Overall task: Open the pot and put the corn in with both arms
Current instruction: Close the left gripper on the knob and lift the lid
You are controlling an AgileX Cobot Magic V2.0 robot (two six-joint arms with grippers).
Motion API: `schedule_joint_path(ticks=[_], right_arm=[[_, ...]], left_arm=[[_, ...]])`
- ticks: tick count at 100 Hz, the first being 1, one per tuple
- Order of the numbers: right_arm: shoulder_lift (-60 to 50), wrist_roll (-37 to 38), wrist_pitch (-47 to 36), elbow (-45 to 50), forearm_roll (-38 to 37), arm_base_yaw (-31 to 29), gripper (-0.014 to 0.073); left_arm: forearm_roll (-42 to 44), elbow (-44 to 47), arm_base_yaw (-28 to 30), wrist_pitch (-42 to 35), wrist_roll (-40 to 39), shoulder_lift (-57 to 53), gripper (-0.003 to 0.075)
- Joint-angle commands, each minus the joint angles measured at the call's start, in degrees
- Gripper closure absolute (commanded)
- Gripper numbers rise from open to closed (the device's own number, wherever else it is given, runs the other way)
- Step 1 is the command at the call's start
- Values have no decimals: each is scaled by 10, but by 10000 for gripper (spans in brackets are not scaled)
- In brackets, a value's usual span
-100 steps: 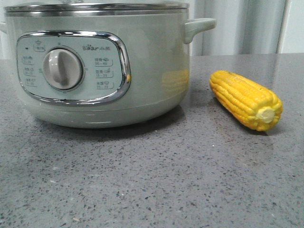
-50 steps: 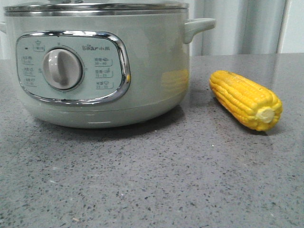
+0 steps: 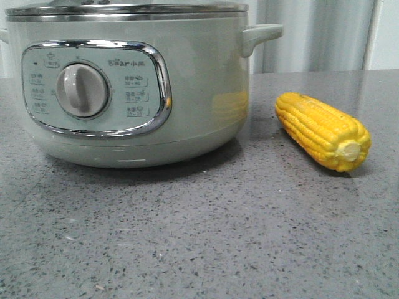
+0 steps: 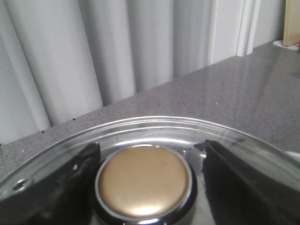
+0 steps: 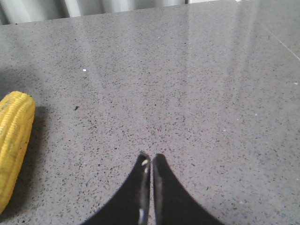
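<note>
one wrist-only sight: tool (image 4: 147,180) astride knob (image 4: 144,182)

- Evenly bright, soft overhead light; sharp focus on the front view.
- Short dark shadows under the pot (image 3: 134,87) and beside the corn (image 3: 323,130), with a yellow reflection on the pot wall.
- Pale glare streaks across the counter (image 5: 197,84) beyond the right gripper (image 5: 151,161).
- Blurred fingers (image 4: 61,187) of the left gripper (image 4: 145,180), too close for focus.

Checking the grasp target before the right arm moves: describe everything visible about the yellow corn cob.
The bright yellow corn cob has neat rows of kernels and a pale stub end facing the front camera. It looks glossy, maybe plastic. It lies on its side, angled, on the grey speckled countertop, right of the sage-green cooker pot, apart from it. Nothing grips it.
</note>
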Motion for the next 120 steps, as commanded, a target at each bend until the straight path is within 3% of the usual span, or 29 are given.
schedule_joint_path(ticks=[1,33,38,56,62,92,120], right_arm=[[8,-2,-48,-16,-1,2,667],[8,-2,-48,-16,-1,2,667],[8,-2,-48,-16,-1,2,667],[8,-2,-48,-16,-1,2,667],[8,-2,-48,-16,-1,2,667],[8,-2,-48,-16,-1,2,667],[8,-2,-50,-16,-1,2,667]], left_arm=[[-2,-16,-3,-32,-3,-17,301],[-9,-16,-3,-31,-3,-17,325],[-9,-16,-3,-31,-3,-17,374],[-9,-16,-3,-32,-3,-17,673],[-9,-16,-3,-34,-3,-17,741],[-9,-19,-3,-78,-3,-43,741],[8,-19,-2,-112,14,-138,741]])
